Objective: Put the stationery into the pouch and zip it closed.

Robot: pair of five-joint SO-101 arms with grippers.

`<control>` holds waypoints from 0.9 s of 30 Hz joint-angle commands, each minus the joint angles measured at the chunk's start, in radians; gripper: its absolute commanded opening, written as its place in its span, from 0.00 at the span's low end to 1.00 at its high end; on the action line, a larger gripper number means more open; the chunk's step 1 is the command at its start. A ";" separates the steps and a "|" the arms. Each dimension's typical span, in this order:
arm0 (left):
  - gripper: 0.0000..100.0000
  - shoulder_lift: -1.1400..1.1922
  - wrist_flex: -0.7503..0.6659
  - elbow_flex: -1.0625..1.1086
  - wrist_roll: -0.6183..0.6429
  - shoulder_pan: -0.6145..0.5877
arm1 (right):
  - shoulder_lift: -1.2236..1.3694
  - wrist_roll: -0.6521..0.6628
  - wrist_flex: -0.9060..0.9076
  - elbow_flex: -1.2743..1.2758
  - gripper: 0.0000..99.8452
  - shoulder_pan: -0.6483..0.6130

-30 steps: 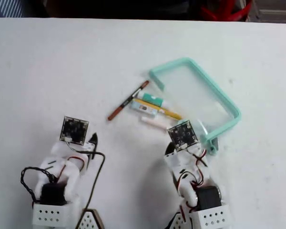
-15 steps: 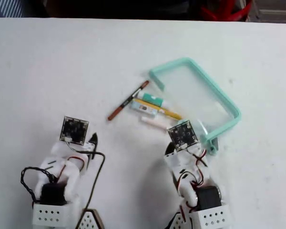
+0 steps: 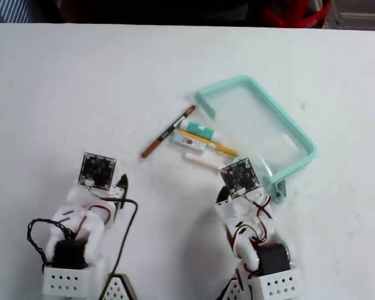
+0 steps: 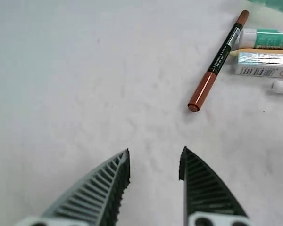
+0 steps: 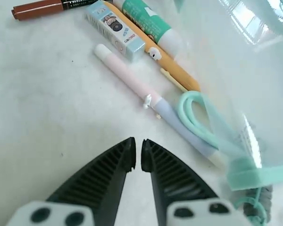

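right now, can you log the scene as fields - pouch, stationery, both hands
pouch: clear, mint trim, flat on table, nothing in it
stationery: brown marker, boxed eraser, mint tube, yellow pen, pink pen; clustered beside the pouch
left hand: open, empty, over bare table short of the marker
right hand: shut, empty, just short of the pink pen
task state: nothing packed yet

Left arm (image 3: pixel 81 215) and right arm (image 3: pixel 249 219) folded back, left claw (image 4: pixel 155 150) fingers parted, right claw (image 5: pixel 137 141) fingers almost touching
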 commanded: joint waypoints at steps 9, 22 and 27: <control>0.18 -0.005 -0.003 -0.005 -0.002 -0.005 | -0.007 -0.009 -0.005 0.008 0.04 -0.004; 0.18 -0.005 -0.077 -0.005 0.000 -0.093 | -0.007 -0.009 -0.005 0.008 0.04 -0.004; 0.18 -0.005 -0.077 -0.005 0.000 -0.094 | -0.007 -0.009 -0.004 0.008 0.04 -0.004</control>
